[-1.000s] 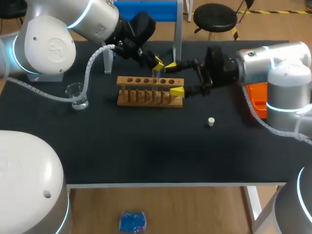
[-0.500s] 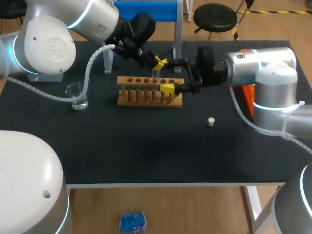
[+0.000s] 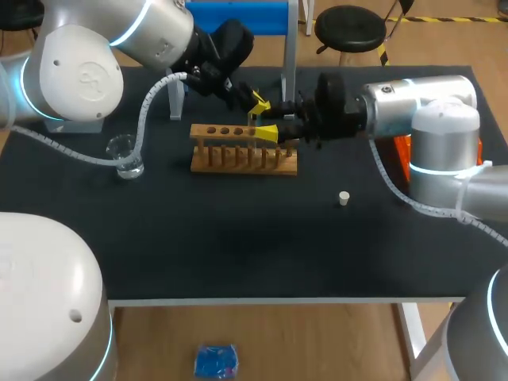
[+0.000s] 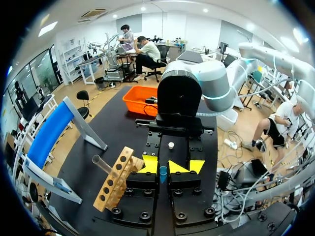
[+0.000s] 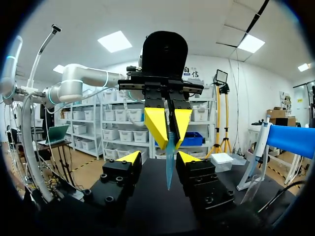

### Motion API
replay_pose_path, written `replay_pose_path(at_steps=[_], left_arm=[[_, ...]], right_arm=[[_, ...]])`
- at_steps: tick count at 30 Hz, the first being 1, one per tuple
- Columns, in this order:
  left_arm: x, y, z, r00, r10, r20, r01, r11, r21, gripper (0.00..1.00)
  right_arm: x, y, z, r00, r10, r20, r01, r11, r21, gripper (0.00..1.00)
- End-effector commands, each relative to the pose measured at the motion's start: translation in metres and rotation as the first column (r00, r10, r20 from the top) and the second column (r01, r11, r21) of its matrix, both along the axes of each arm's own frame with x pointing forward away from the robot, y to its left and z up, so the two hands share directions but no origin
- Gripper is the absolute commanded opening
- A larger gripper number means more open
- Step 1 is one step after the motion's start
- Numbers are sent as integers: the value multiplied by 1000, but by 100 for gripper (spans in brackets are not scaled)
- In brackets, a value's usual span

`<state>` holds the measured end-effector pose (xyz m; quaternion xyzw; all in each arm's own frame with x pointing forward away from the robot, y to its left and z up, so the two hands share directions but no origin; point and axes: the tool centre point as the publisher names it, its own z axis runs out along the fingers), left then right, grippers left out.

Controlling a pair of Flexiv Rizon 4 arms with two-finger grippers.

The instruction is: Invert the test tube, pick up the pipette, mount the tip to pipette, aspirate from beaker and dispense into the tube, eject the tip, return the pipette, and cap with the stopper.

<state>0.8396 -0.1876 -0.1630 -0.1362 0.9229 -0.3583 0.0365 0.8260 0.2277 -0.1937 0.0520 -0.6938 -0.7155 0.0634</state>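
My left gripper (image 3: 258, 104) hangs above the wooden rack (image 3: 242, 151), shut on the upper end of a bluish clear pipette tip (image 3: 253, 120). In the right wrist view the pipette tip points down from the left gripper (image 5: 170, 125) into my right gripper (image 5: 160, 158). The right fingers stand on either side of the pipette tip with gaps left, so that gripper is open. Seen from the left wrist, the pipette tip shows end-on between the yellow tips, with the right arm straight ahead. A white stopper (image 3: 344, 198) lies on the mat. The glass beaker (image 3: 127, 155) stands at the left.
An orange tray (image 3: 411, 159) sits behind my right arm at the table's right edge. A stand with a blue top (image 3: 262, 20) rises at the back. Beside the left gripper, a clear tube (image 4: 101, 164) pokes out of the rack (image 4: 115, 182).
My right gripper has moved left up to the held pipette tip, and its fingers have drawn closer together around it. The left arm and the pipette tip have stayed where they were.
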Motion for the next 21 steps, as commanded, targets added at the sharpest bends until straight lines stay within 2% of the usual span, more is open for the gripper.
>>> replay_pose_path(at_steps=[1,9,19,21], left_arm=[[0,0,1,1000,0,-2,0,1000,4,0],[0,0,1,1000,0,-2,0,1000,4,0],[0,0,1,1000,0,-2,0,1000,4,0],[0,0,1,1000,0,-2,0,1000,4,0]], right_arm=[[0,0,0,1000,5,1,-5,1000,3,42],[0,1,0,1000,7,1,-7,1000,-2,29],[-1,5,0,1000,11,-3,-11,1000,-8,28],[-1,5,0,1000,10,-4,-10,1000,-9,25]])
